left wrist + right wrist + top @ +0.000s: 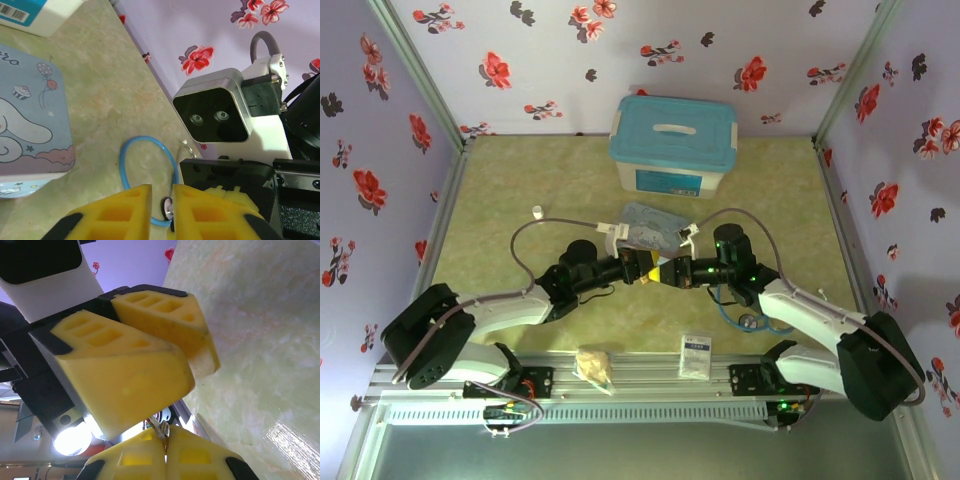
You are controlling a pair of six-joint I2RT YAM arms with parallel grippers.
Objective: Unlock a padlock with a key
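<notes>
Padlock itself can't be made out; presumably it sits where both grippers meet above the table (pixel 520 190). Right gripper (pixel 166 436) clenches a small metal piece (pixel 161 428); whether the left gripper (pixel 162 196) holds anything, I cannot tell. Unlocking looks unfinished.

Top view evenly bright, shadows faint. Right wrist view: lamp (pixel 72 440) flares white, worktop (pixel 287 440) sheen, nearest fingers (pixel 130 460) soft.

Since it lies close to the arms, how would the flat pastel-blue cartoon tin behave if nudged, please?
The pastel-blue cartoon tin lies flat, so it probably won't roll or tip. The green tabletop looks glossy, so it would likely slide.
</notes>
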